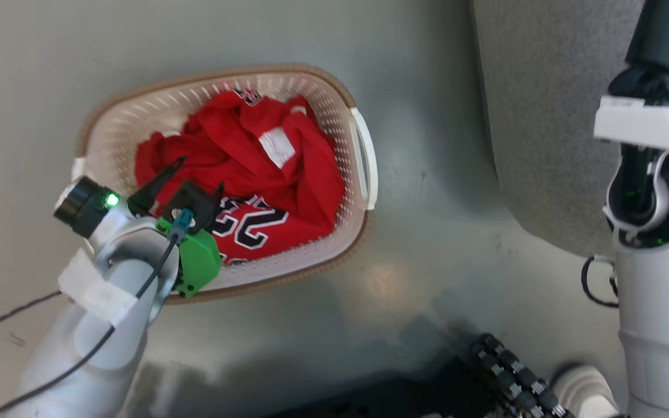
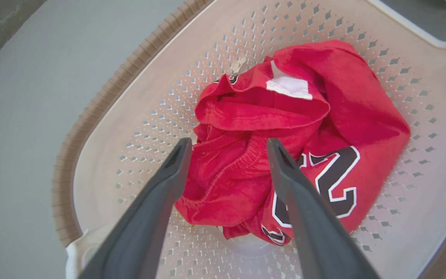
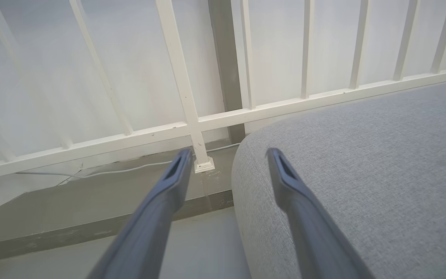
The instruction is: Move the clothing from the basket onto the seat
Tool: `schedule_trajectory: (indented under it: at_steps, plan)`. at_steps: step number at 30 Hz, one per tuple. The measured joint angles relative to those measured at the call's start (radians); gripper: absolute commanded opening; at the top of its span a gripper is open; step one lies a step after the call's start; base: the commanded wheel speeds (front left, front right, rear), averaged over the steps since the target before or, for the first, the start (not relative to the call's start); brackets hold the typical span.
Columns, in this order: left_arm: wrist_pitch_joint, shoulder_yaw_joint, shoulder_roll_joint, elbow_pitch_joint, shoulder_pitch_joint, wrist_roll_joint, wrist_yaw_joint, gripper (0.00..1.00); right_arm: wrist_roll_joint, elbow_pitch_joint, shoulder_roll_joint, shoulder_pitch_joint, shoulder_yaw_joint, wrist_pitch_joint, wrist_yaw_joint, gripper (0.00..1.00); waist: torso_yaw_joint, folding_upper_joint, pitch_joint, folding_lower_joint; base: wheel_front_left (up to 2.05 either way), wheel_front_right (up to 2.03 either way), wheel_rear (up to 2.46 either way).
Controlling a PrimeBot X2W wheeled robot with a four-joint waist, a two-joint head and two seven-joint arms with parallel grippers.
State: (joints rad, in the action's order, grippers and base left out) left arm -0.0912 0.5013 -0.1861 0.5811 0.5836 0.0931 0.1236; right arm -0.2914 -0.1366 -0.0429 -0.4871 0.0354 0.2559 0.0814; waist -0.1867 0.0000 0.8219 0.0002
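Note:
The cream basket point(image 1: 334, 110) with a brown rim stands on the grey floor, left of centre in the head view. Inside lies the red clothing: a jersey with black numerals point(image 1: 253, 226) point(image 2: 335, 174) and a plain red garment point(image 1: 241, 145) point(image 2: 238, 170) bunched over it, a white tag showing. My left gripper point(image 1: 202, 172) point(image 2: 229, 142) hovers open just above the plain red fabric, fingers apart and holding nothing. The grey seat point(image 1: 543, 116) point(image 3: 362, 174) lies to the right. My right gripper point(image 3: 229, 152) stands open and empty beside the seat's rounded edge.
A white railing point(image 3: 184, 97) runs behind the seat, with a thin white cable point(image 3: 130, 170) along its foot. A strip of bare floor point(image 1: 427, 191) separates the basket from the seat. A dark wheel with small rollers sits at the bottom, and the right arm point(image 1: 654, 232) rises at the right.

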Motion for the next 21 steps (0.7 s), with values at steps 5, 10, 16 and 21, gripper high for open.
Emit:
schedule_trajectory:
  at_steps: [5, 10, 16, 21]
  plan:
    - [0.013, 0.044, -0.016, 0.049, 0.045, 0.000, 0.005, 1.00, -0.009, -0.004, -0.001, -0.046, 0.001, 0.000, 0.001, 1.00, -0.021, 0.0000, 0.068, -0.0001, 0.00, 0.00, 0.00]
    - [0.020, 0.121, -0.016, 0.091, 0.057, -0.016, 0.006, 1.00, -0.014, 0.000, -0.001, -0.063, 0.009, 0.000, 0.010, 1.00, -0.040, 0.0000, 0.116, -0.0001, 0.00, 0.00, 0.00]
    - [0.038, 0.191, -0.019, 0.134, 0.079, -0.058, 0.006, 1.00, -0.028, 0.011, -0.002, -0.083, 0.026, 0.000, 0.017, 1.00, -0.063, 0.0000, 0.144, -0.0001, 0.00, 0.00, 0.00]
    - [0.061, 0.217, -0.030, 0.164, 0.114, -0.082, 0.006, 1.00, -0.038, 0.011, -0.002, -0.096, 0.040, 0.000, 0.017, 1.00, -0.080, 0.0000, 0.160, -0.0001, 0.00, 0.00, 0.00]
